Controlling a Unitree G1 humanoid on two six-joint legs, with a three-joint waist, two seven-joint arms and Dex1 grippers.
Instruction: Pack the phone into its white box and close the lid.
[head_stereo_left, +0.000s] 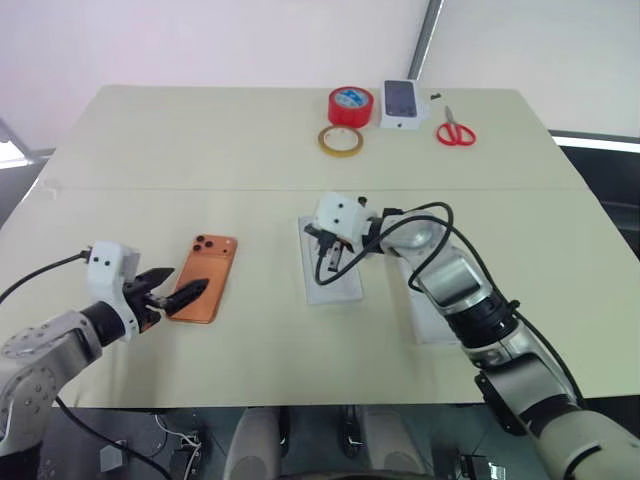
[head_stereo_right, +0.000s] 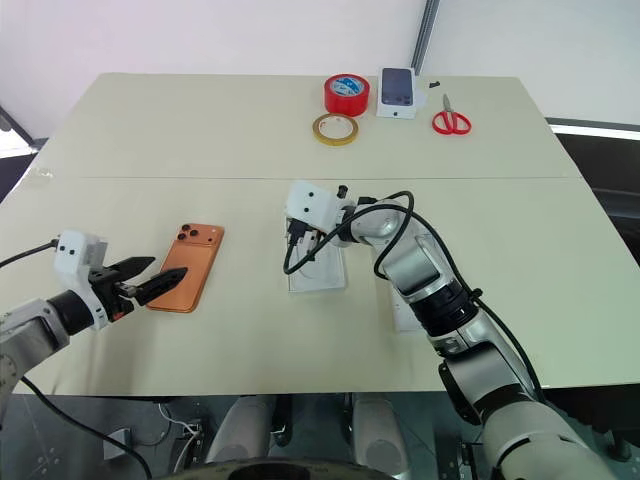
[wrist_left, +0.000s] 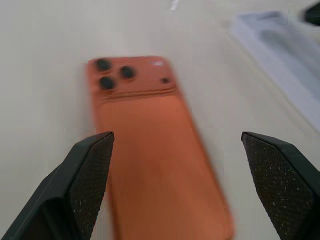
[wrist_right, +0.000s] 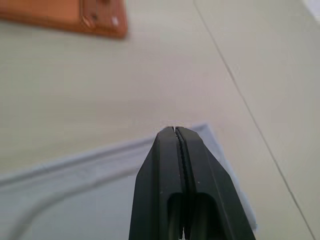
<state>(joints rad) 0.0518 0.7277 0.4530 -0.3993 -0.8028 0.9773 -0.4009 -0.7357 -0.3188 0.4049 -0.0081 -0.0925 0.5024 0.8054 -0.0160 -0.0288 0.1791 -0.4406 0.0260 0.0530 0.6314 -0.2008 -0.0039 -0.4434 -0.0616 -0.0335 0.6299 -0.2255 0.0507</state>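
On table, left gripper (head_stereo_left: 178, 295) gaped wide over the phone (head_stereo_left: 204, 277), gripping nothing; right gripper (wrist_right: 176, 131) pinched closed, empty, above white insert (head_stereo_right: 318, 265).

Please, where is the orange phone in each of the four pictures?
Left eye view: the phone lies left of centre, at the left hand.
Right eye view: left of centre.
Left wrist view: middle, between the open fingers.
Right wrist view: top left corner.
Shared landmark: its camera lenses.
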